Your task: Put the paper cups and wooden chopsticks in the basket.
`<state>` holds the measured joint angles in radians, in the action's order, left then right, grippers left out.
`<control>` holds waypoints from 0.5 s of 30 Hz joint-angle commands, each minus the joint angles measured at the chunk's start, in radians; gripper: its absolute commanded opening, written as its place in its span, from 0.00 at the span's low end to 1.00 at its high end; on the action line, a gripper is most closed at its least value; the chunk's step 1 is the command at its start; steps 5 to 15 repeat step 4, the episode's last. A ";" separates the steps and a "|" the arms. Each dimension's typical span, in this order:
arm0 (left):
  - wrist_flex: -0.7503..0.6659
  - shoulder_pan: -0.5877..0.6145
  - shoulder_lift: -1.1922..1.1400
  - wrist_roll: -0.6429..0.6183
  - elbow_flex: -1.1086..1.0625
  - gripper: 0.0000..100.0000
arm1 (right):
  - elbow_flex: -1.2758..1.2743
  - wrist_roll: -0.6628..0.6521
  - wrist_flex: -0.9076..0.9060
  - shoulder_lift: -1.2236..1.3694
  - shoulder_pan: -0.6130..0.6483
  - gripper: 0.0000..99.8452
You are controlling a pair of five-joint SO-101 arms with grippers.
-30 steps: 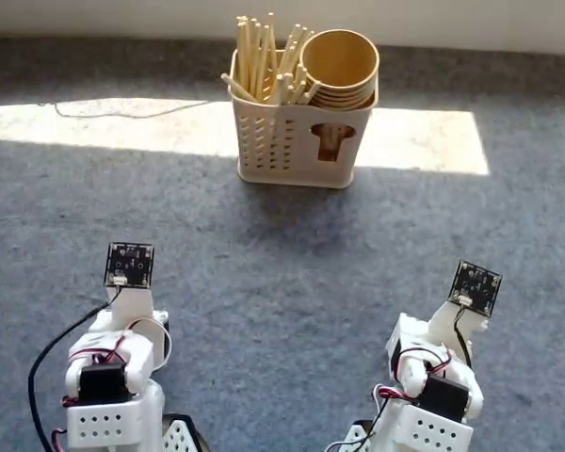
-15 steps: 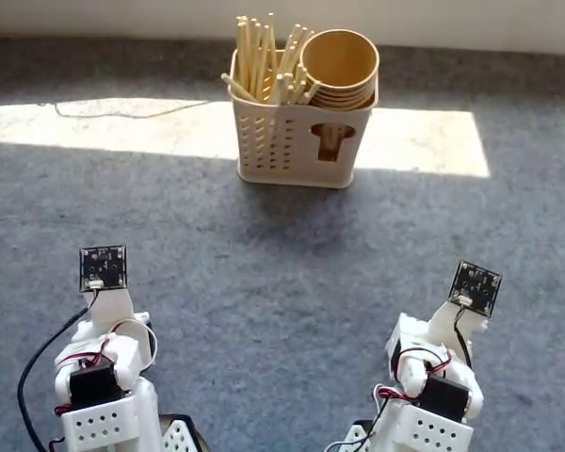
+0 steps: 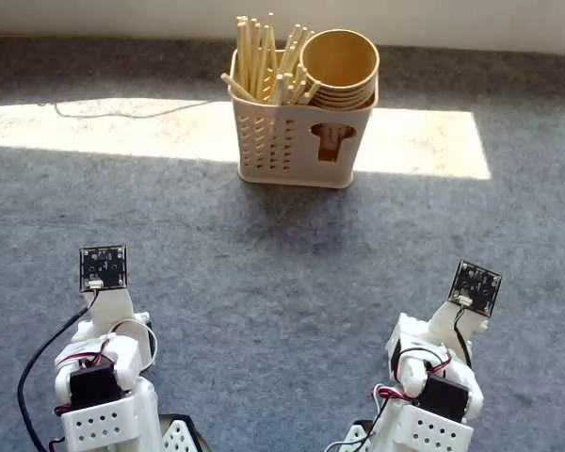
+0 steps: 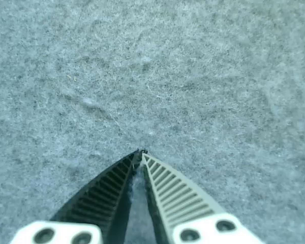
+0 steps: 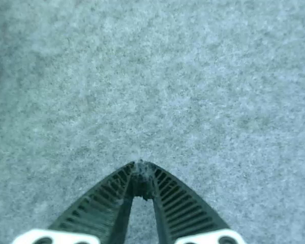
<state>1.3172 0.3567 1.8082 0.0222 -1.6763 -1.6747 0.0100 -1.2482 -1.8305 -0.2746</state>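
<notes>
A cream plastic basket (image 3: 282,146) stands at the far middle of the grey carpet. A stack of paper cups (image 3: 340,66) fills its right half and several wooden chopsticks (image 3: 264,56) stand upright in its left half. Both arms sit folded at the near edge, far from the basket. My left gripper (image 4: 141,152) is shut with its tips together just over bare carpet. My right gripper (image 5: 140,164) is likewise shut over bare carpet, holding nothing.
A bright strip of sunlight (image 3: 104,127) crosses the carpet behind and beside the basket. A thin cable (image 3: 113,113) lies on the carpet at the far left. A pale wall base (image 3: 452,24) runs along the far edge.
The left arm has drawn back and a little to the left, settling in its folded pose. The right arm has not moved.
</notes>
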 commanded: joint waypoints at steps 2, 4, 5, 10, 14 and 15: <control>0.008 0.007 -0.002 0.002 -0.021 0.01 | -0.127 0.006 -0.004 -0.005 -0.010 0.01; 0.008 0.007 -0.002 0.002 -0.021 0.01 | -0.127 0.006 -0.004 -0.005 -0.010 0.01; 0.008 0.007 -0.002 0.002 -0.021 0.01 | -0.127 0.006 -0.004 -0.005 -0.010 0.01; 0.008 0.007 -0.002 0.002 -0.021 0.01 | -0.127 0.006 -0.004 -0.005 -0.010 0.01; 0.008 0.007 -0.002 0.002 -0.021 0.01 | -0.127 0.006 -0.004 -0.005 -0.010 0.01; 0.008 0.007 -0.002 0.002 -0.021 0.01 | -0.127 0.006 -0.004 -0.005 -0.010 0.01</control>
